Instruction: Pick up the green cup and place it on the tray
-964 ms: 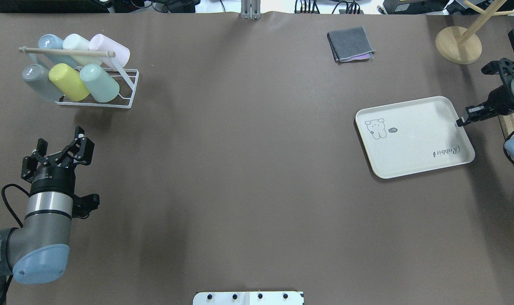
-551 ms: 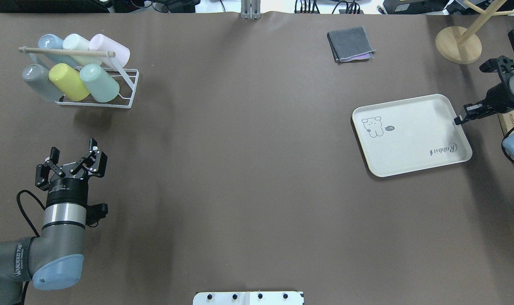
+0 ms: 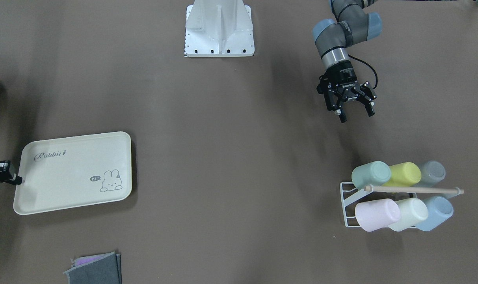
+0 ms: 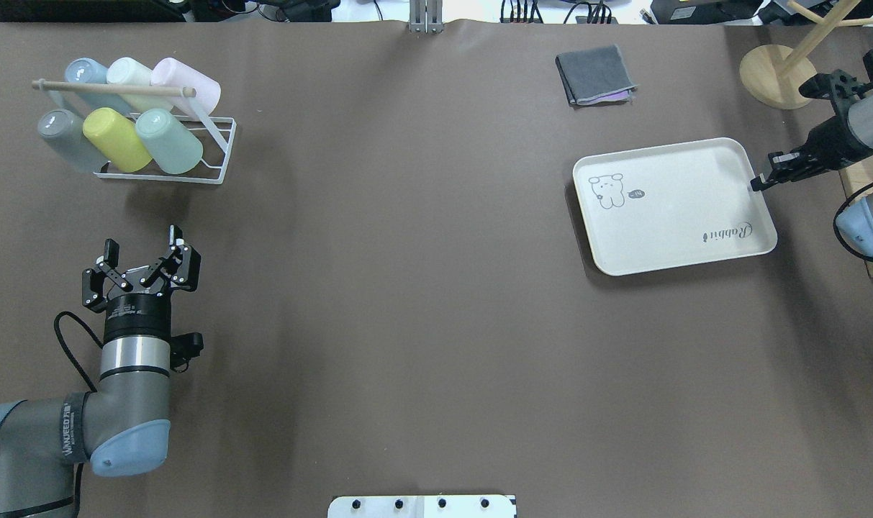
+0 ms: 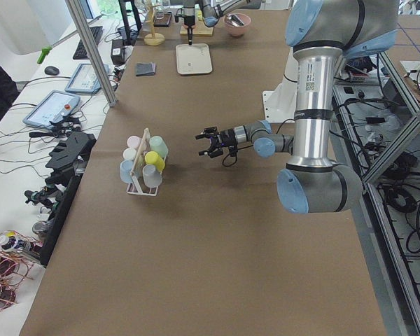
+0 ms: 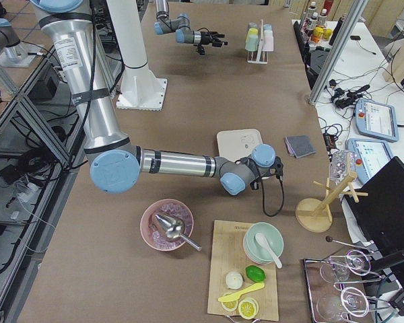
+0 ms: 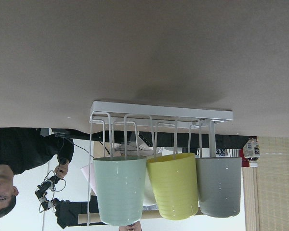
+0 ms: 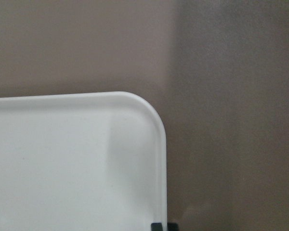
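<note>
Well beyond left fingers (image 3: 342, 115), green cup (image 4: 168, 141), in rack (image 7: 159, 110)

Even light — soft shadows, sharp pics

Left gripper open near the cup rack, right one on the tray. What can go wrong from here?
1. The green cup lies tight against the yellow cup in the wire rack. The open left gripper may catch the neighbour or a wire and drag the rack.
2. The right gripper pinches the tray at one edge only, so the tray could slip or swing when the cup lands.
3. The tray is far across the table from the rack, so the carry is long.
</note>
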Robot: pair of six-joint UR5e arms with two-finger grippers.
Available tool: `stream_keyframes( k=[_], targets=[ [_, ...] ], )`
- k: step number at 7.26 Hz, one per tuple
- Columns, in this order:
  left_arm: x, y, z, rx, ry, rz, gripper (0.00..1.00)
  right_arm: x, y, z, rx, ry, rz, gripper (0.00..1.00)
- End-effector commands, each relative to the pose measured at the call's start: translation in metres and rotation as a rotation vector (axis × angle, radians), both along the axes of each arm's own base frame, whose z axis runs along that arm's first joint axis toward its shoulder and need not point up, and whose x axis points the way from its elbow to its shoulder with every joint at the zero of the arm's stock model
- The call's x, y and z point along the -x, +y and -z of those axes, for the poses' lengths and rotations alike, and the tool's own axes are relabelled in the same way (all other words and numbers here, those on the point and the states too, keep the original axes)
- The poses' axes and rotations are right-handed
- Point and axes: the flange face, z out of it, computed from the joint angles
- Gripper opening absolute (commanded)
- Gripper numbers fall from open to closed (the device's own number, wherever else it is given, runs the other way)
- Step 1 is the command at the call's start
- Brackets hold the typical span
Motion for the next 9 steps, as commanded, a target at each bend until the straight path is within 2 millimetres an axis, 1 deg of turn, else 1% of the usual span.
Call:
stream_keyframes(
  k=[1, 2, 3, 4, 5, 6, 7, 8, 9],
  targets=[
    [-0.011, -0.043, 0.014, -0.006, 0.018, 0.075, 0.99, 0.033, -0.017, 0.062, 0.061, -0.051, -0.048, 0.0],
    [-0.011, -0.06, 0.017, -0.007, 0.023, 0.104, 0.99, 0.057, -0.023, 0.095, 0.088, -0.073, -0.069, 0.0],
    [-0.013, -0.07, 0.015, -0.007, 0.018, 0.123, 0.99, 0.092, -0.024, 0.131, 0.11, -0.084, -0.099, 0.0],
    [-0.017, -0.085, 0.013, -0.007, 0.019, 0.146, 0.99, 0.13, -0.023, 0.162, 0.123, -0.089, -0.122, 0.0],
    [-0.027, -0.106, 0.014, -0.008, 0.021, 0.174, 0.99, 0.176, -0.018, 0.196, 0.137, -0.094, -0.154, 0.0],
    [-0.028, -0.125, 0.018, -0.009, 0.028, 0.2, 0.99, 0.217, -0.014, 0.231, 0.152, -0.083, -0.179, 0.0],
    [-0.031, -0.135, 0.012, -0.004, 0.012, 0.213, 0.99, 0.248, -0.003, 0.271, 0.148, -0.051, -0.179, 0.0],
    [-0.031, -0.139, 0.003, 0.002, -0.005, 0.219, 0.99, 0.258, 0.026, 0.291, 0.129, -0.046, -0.177, 0.0],
    [-0.027, -0.145, -0.004, 0.007, -0.02, 0.231, 0.99, 0.241, 0.057, 0.277, 0.12, -0.052, -0.165, 0.0]
  ],
)
